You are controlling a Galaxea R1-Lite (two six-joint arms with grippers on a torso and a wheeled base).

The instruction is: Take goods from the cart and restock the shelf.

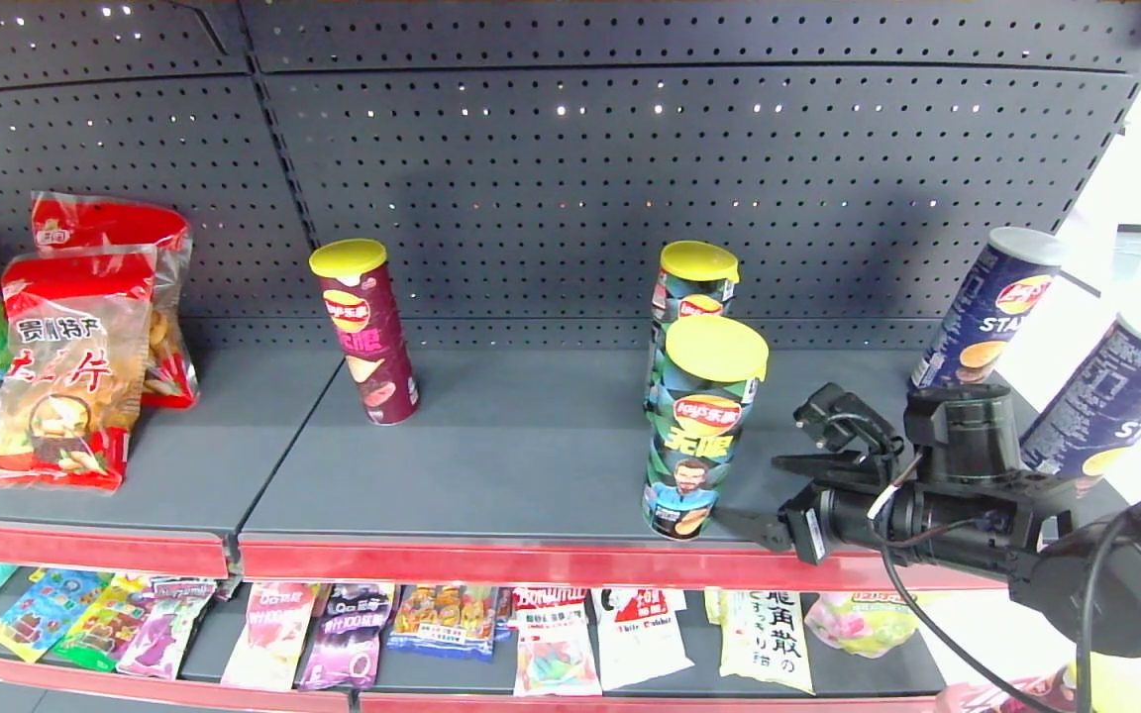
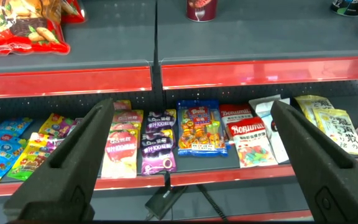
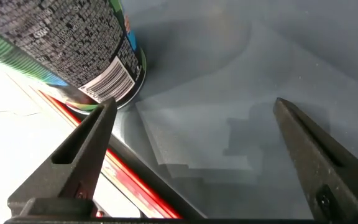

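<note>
On the upper shelf (image 1: 531, 465), a green can (image 1: 704, 426) stands upright at the red front edge, the right gripper (image 1: 754, 490) just beside it, fingers apart and empty. Head view shows a twin can (image 1: 694, 287) behind it; left wrist view shows the left gripper (image 2: 191, 109), spread wide, facing packets (image 2: 197, 127) on the lower shelf (image 1: 868, 678).

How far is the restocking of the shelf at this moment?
Done: the front teal can stands upright at the shelf edge, free beside the open right end effector. In hand: nothing; the left end effector is open too, facing the lower shelf. Left: wide bare stretches of the upper one suggest more goods are still needed.
</note>
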